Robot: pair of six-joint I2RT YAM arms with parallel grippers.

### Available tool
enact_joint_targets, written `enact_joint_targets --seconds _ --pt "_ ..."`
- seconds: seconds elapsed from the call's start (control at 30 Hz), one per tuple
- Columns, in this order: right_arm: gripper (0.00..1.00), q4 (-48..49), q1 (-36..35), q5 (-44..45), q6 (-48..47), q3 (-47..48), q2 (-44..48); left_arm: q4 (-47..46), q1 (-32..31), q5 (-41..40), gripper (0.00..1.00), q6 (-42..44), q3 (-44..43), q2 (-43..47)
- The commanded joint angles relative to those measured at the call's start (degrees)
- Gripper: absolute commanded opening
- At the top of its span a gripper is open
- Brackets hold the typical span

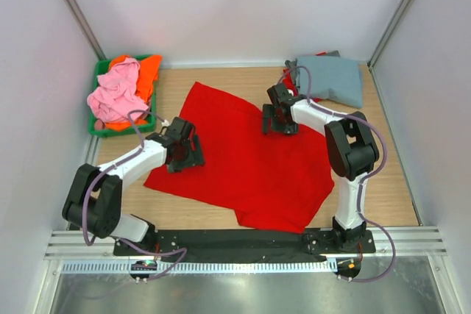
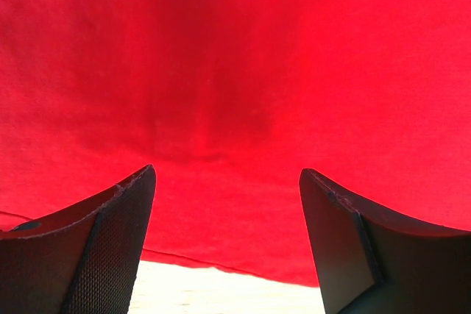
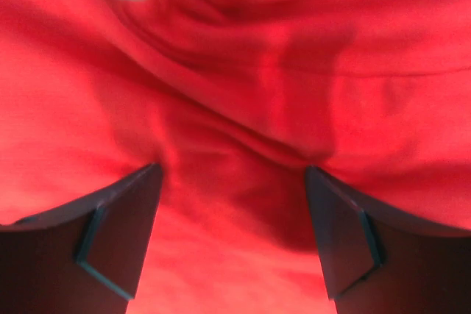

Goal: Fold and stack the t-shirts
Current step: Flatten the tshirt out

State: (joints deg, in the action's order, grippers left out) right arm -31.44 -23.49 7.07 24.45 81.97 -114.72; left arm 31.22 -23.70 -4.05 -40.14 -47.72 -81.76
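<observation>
Red t-shirt (image 1: pixel 246 159) lies spread over the middle of the wooden tabletop (image 1: pixel 390 182), one corner reaching toward the near edge, another toward the far edge left of centre; cloth mostly flat, some wrinkles on its right side. Left pincer (image 1: pixel 185 154) sits low over the shirt's left edge, fingers (image 2: pixel 110 248) spread, red cloth between and beyond them, a strip of bare tabletop (image 2: pixel 221 292) just under the hem; nothing pinched. Right pincer (image 1: pixel 280 119) is over the shirt's far right part, fingers (image 3: pixel 118 240) spread wide above bunched red folds (image 3: pixel 243 152), nothing pinched; whether the tips touch the cloth, cannot tell. Far right corner: grey-blue t-shirt (image 1: pixel 335 79) folded, with a bit of red showing beneath its edge. Far left corner: green bin (image 1: pixel 101 124) holding a crumpled pink t-shirt (image 1: pixel 114 93) on top of an orange t-shirt (image 1: pixel 147 73).
</observation>
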Motion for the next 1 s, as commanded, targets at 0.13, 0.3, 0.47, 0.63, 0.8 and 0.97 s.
enact_joint_targets --seconds 0.13,0.3,0.47,0.63,0.8,0.97 --pt "0.84 7.0 -6.6 -0.5 4.2 -14.4 8.0 -2.9 -5.2 -5.6 0.78 -8.3 5.7 1.4" --pt "0.84 8.9 -11.0 0.7 8.6 -22.5 11.3 -1.9 -14.6 -7.3 0.75 -15.7 12.3 5.0" --pt "0.84 6.9 -16.6 3.0 13.9 -30.5 18.6 4.5 -27.9 -9.7 0.75 -29.4 16.4 13.6" --pt "0.85 -0.2 -17.9 7.1 17.7 -34.4 29.5 16.7 -44.0 -16.3 0.74 -46.0 16.4 29.5" --pt "0.89 -9.1 -17.9 10.5 15.4 -25.6 38.6 32.8 -49.8 -23.5 0.82 -46.2 7.2 36.6" --pt "0.92 -14.6 -15.2 14.7 9.1 -12.5 36.2 42.3 -49.8 -34.7 0.91 -34.4 -8.6 34.8"
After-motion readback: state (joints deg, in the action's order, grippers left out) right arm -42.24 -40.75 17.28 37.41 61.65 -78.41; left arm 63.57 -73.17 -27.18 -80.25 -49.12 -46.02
